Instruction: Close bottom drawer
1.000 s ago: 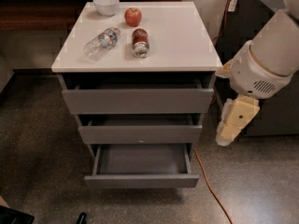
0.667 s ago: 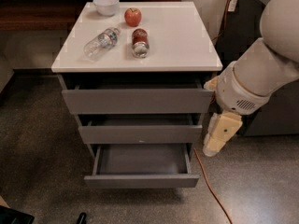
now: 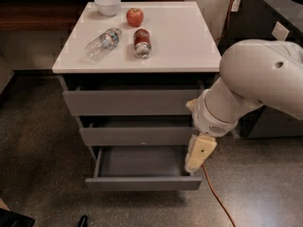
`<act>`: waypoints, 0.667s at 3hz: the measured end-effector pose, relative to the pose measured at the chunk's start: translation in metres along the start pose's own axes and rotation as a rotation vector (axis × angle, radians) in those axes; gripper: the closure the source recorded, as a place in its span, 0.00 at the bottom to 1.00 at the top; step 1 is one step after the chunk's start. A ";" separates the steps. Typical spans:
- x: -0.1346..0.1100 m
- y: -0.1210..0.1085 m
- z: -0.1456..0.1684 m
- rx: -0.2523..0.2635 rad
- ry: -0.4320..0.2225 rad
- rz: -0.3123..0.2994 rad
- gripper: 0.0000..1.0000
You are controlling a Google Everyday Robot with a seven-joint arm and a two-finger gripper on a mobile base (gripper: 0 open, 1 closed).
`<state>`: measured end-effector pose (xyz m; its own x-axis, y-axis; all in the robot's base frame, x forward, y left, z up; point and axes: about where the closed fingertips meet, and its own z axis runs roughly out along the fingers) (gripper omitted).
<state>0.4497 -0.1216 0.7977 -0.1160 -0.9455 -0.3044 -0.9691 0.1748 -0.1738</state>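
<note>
The bottom drawer is a grey handleless drawer, pulled out the farthest of three, its shallow box open and empty. Its flat front faces me at the lower middle. Above it sit the middle drawer with a tiny pale dot and the top drawer, both slightly out. My gripper is cream-coloured, hangs from the big white arm, and points down over the right end of the bottom drawer, just above its front right corner.
The white cabinet top holds a white bowl, a red apple, a lying water bottle and a lying can. A dark cabinet stands at right. An orange cable runs over the floor.
The arm and gripper have swung left and slightly down, from beside the cabinet to over the right end of the bottom drawer. The drawers have not moved.
</note>
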 end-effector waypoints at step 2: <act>-0.014 0.017 0.117 -0.057 -0.020 -0.013 0.00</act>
<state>0.4600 -0.0731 0.6890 -0.0993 -0.9418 -0.3213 -0.9814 0.1461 -0.1249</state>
